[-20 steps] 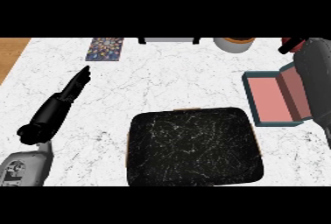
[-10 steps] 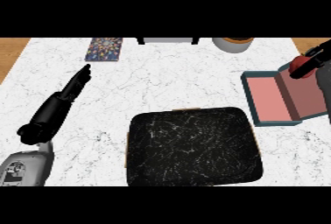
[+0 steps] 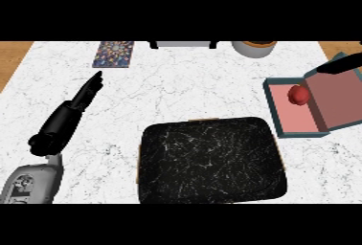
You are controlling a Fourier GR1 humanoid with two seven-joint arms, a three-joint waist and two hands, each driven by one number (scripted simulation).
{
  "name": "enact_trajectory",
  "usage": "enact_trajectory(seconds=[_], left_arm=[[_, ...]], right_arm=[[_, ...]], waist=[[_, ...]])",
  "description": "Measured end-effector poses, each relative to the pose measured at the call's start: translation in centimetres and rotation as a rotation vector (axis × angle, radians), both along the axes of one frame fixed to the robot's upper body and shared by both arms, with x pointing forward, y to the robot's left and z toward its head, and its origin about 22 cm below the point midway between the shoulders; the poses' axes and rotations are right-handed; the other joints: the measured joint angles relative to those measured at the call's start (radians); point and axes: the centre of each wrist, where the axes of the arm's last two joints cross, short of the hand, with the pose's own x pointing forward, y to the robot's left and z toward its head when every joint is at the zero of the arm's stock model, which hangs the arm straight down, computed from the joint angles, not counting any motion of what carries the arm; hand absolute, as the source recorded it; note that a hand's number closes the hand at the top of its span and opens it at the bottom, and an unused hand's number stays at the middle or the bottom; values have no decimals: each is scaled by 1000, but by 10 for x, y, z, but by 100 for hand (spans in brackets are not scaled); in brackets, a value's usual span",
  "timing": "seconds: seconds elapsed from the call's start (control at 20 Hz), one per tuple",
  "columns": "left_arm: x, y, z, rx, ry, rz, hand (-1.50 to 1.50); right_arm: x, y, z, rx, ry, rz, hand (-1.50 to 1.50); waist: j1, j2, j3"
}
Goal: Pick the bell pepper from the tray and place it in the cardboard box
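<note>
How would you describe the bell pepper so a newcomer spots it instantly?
Start at the large black marbled square tray near the white marble counter's front edge, then look right to the open teal cardboard box with a pink inside. The small round red bell pepper lies inside it, the only red object there.

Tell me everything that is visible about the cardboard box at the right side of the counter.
The open cardboard box has teal-grey outer walls and a pinkish-brown inside. It lies at the right edge of the white marble counter, right of the black speckled tray, and appears apart from it. Its lid flap stands open on the far right. The small red bell pepper rests inside, near the upper part. The black right hand shows just above the box; whether it touches the box cannot be told.
</note>
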Motion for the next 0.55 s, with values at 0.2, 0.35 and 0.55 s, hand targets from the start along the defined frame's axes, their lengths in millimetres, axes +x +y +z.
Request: enact_trajectory(seconds=[0.2,0.35,0.55], left_arm=[[-2,2,0,-3,-1,1,0],[-3,6,1,0,-6,7,0],[0,6,5,5,-8,5,0]], right_arm=[[-7,-8,18,171,-344,-86,-150],[-17,-20,13,288,-520,-173,-150],[-41,-42,-5,368,-654,-264,-150]], waist=[[-6,-2,2],[-8,-2,1],[-9,0,0]])
